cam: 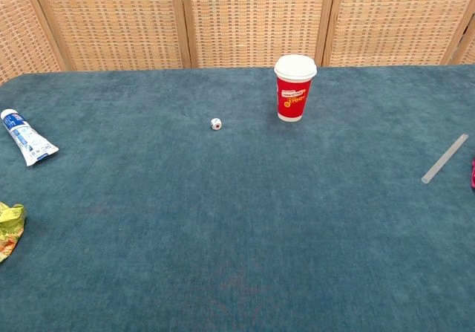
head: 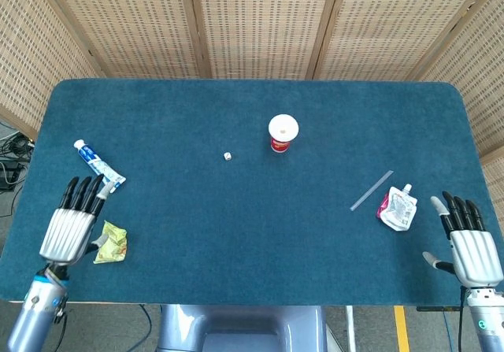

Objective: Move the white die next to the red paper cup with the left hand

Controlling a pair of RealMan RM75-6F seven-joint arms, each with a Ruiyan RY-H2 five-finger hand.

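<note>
Resting on the blue table, the white die sits near the red paper cup, to its left. Both hands hold nothing, fingers spread: left hand beside a toothpaste tube, right hand near a pouch.

looks like a robot test lab: a blue-carpeted counter walled in by woven screens, cables trailing on the floor at left.

A bench covered in dark teal carpet-like fabric with rounded corners fills both views. Behind it stand woven wicker screen panels in wooden frames. Pale floor with cables shows at left.
</note>
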